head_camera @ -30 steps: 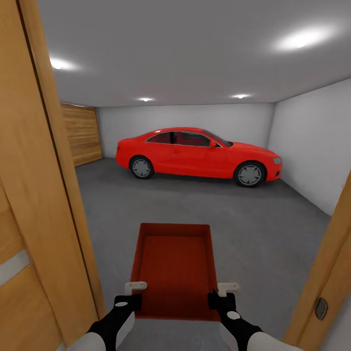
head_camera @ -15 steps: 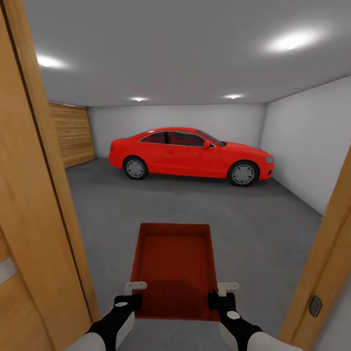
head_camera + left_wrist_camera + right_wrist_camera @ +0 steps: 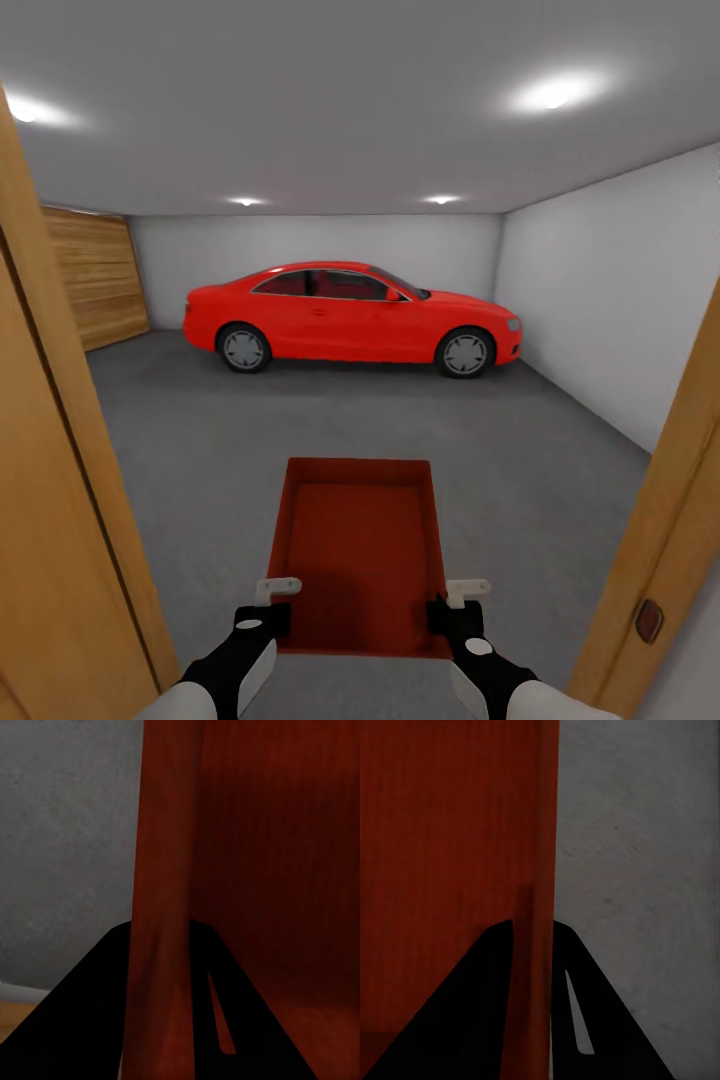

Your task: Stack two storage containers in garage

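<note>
Storage container (image 3: pixel 360 550): orange-red, rectangular, lidless, tapered walls; sitting level and open side up, hanging above the garage floor (image 3: pixel 250 440), lying well short of the red car (image 3: pixel 350 315).

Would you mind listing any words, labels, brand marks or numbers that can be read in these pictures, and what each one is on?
There is no readable text.
red car: no plate, badge or lettering can be made out on its side.
storage container: plain orange-red walls and bottom, no label; the left gripper and right gripper holding it carry no markings.
Garage walls and wood door frame: bare.
</note>
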Robot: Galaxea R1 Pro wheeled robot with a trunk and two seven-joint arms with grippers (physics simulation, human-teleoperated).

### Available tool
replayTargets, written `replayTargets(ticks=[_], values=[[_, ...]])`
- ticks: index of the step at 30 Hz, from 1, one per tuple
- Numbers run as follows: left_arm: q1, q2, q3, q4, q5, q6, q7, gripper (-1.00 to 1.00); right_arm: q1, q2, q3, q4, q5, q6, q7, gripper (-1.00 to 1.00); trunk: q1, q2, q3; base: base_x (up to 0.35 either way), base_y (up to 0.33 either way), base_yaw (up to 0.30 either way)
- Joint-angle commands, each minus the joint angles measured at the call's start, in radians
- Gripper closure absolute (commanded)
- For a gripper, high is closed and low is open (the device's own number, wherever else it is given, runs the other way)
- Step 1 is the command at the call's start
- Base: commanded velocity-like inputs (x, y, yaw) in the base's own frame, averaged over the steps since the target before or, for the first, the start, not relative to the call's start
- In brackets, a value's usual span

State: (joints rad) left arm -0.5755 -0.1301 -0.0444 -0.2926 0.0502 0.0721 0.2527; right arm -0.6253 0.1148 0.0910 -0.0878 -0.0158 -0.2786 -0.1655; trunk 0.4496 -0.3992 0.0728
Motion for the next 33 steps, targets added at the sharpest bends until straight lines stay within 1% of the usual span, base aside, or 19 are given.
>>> replayTargets(ticks=[1, 19, 33], values=[[0.0, -0.001, 0.02, -0.003, -0.015, 0.007, 0.013, 1.0, -0.001, 0.0, -0.031, 0.0, -0.002, -0.002, -0.009, 1.0, 0.0, -0.001, 0.0, 0.041, 0.065, -0.031], [0.0, -0.002, 0.02, -0.004, -0.015, 0.007, 0.013, 1.0, -0.001, 0.001, -0.031, 0.0, -0.003, -0.002, -0.009, 1.0, 0.0, -0.001, 0.0, 0.005, 0.006, -0.003], [0.0, -0.001, 0.02, -0.003, -0.015, 0.011, 0.013, 1.0, -0.001, 0.002, -0.031, 0.0, -0.003, -0.002, -0.009, 1.0, 0.0, -0.001, 0.0, 0.289, 0.0, 0.0]])
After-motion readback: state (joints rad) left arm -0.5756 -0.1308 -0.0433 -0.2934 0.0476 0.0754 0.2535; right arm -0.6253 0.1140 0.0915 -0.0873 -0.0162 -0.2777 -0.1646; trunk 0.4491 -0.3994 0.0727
